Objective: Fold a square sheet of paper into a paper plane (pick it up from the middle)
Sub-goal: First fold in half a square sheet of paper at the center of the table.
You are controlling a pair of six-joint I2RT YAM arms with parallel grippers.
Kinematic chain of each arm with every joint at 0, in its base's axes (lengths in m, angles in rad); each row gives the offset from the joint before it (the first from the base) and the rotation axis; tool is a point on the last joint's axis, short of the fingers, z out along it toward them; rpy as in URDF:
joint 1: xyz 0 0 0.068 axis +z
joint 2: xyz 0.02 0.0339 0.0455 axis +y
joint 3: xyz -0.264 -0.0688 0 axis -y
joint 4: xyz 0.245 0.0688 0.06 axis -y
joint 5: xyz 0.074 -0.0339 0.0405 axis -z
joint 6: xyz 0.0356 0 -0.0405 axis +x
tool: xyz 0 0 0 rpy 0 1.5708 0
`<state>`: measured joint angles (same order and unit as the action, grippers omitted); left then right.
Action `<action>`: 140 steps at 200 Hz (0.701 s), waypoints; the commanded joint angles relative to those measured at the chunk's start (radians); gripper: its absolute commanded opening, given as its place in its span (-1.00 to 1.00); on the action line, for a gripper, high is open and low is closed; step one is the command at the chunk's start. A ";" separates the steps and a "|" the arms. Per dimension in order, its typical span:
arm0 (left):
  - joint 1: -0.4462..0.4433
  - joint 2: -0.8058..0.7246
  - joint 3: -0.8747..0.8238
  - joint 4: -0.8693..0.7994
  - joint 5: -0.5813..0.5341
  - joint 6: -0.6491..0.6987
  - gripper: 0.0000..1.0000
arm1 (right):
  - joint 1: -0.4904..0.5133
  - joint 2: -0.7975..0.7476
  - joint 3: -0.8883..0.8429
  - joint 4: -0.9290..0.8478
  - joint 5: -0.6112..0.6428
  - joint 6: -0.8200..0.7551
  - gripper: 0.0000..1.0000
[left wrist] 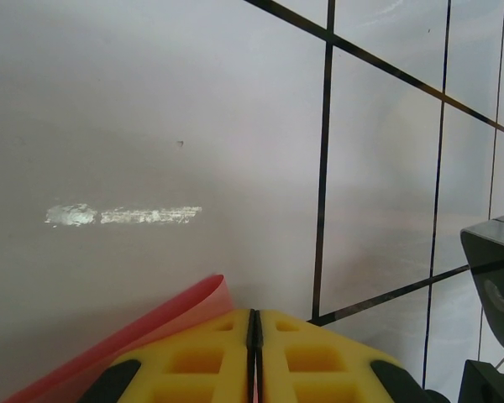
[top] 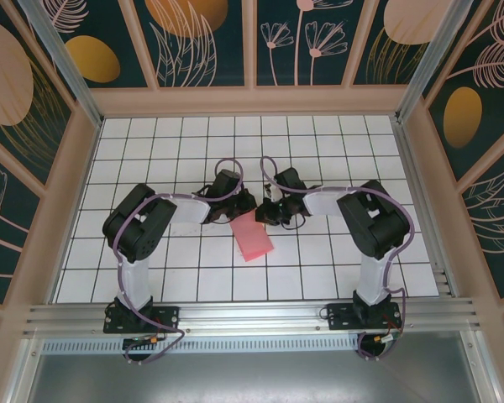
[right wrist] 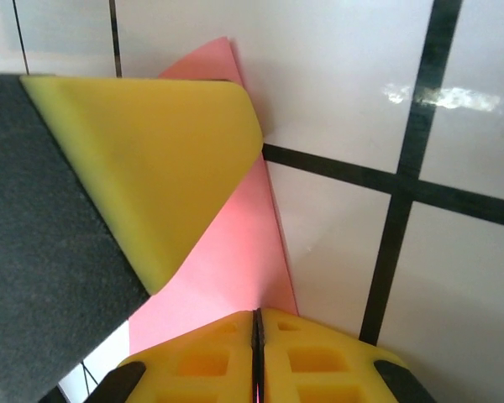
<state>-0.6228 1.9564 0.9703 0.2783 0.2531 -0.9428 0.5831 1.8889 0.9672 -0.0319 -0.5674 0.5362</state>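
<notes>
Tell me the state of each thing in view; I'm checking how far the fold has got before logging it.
square sheet of paper: looks folded narrower than square, lying askew, pinched at its far end.
left gripper: shut on the sheet's edge.
right gripper: shut on the sheet.

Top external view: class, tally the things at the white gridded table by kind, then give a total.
thin pink paper sheet: 1
black robot arms, left and right: 2
Total: 3

Black-jointed arms (top: 139, 227) on white lower links (top: 134, 281) carry looping lilac cables (top: 227, 164) and yellow, pocketed claw pads (right wrist: 311, 357).
</notes>
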 commanded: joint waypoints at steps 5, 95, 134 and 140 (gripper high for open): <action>-0.004 0.037 -0.042 -0.064 -0.041 0.018 -0.77 | 0.002 -0.035 -0.064 -0.108 0.015 -0.040 -0.76; -0.004 0.054 -0.050 -0.070 -0.054 0.016 -0.77 | 0.023 -0.173 -0.227 -0.207 0.034 -0.023 -0.76; -0.004 0.056 -0.052 -0.058 -0.046 0.015 -0.78 | 0.029 -0.258 -0.222 -0.183 0.036 -0.015 -0.74; -0.005 0.056 -0.054 -0.055 -0.046 0.016 -0.78 | 0.029 -0.263 -0.204 -0.159 0.031 -0.010 -0.74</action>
<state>-0.6228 1.9560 0.9581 0.3016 0.2516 -0.9432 0.6025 1.6699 0.7517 -0.1421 -0.5423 0.5098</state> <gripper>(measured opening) 0.110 0.126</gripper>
